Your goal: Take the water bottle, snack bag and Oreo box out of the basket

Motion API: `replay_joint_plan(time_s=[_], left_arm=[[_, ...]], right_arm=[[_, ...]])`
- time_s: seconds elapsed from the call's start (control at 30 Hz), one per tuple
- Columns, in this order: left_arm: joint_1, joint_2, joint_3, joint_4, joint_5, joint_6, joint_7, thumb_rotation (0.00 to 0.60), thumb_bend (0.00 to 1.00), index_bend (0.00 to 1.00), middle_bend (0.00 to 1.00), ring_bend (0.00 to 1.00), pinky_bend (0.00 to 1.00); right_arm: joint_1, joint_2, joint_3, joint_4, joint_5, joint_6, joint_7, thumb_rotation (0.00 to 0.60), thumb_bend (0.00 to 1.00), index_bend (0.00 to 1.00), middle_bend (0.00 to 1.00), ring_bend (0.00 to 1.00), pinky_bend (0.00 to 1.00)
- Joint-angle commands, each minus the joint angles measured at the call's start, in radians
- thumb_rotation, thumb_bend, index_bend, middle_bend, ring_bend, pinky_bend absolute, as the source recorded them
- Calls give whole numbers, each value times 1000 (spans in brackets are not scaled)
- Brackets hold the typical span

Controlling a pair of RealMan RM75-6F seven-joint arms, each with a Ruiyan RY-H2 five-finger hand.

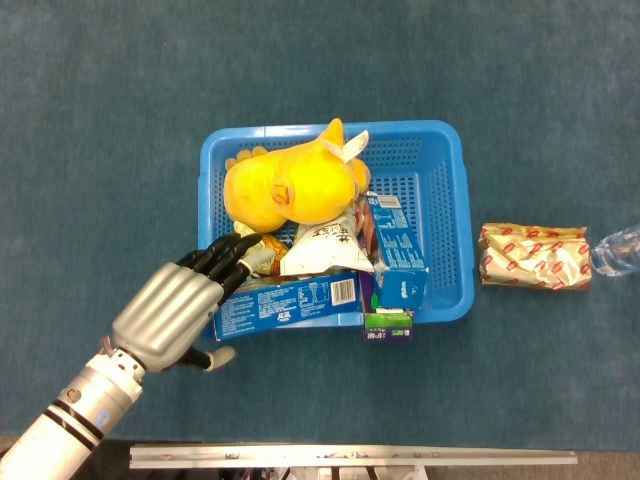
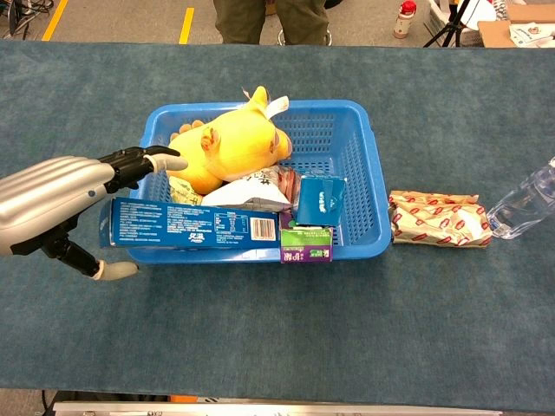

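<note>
I have the left hand (image 1: 175, 315) in the lower left of the head view, fingers spread over the left end of the Oreo box (image 1: 290, 303), thumb out below it; it holds nothing, and I cannot tell whether the fingertips touch the box. The box lies along the near rim of the blue basket (image 1: 450, 200), its left end jutting past the wall. The snack bag (image 1: 533, 256) and water bottle (image 1: 615, 249) lie on the cloth right of the basket.
</note>
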Motion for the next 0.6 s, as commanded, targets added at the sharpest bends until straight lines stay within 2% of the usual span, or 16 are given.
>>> replay_joint_plan(time_s=[0.03, 0.43, 0.6], left_arm=[[-8, -5, -4, 1, -12, 2, 8, 600, 172, 83, 0, 0, 226], [-15, -8, -4, 14, -52, 43, 40, 600, 172, 182, 0, 0, 226], [-13, -3, 6, 7, -52, 55, 45, 600, 172, 260, 0, 0, 227]], right_arm=[[-2, 1, -1, 1, -2, 2, 2, 600, 0, 327, 336, 333, 303], [-6, -1, -4, 10, -1, 2, 11, 600, 0, 333, 336, 333, 303], [-6, -3, -5, 12, -2, 2, 12, 600, 0, 333, 336, 332, 303]])
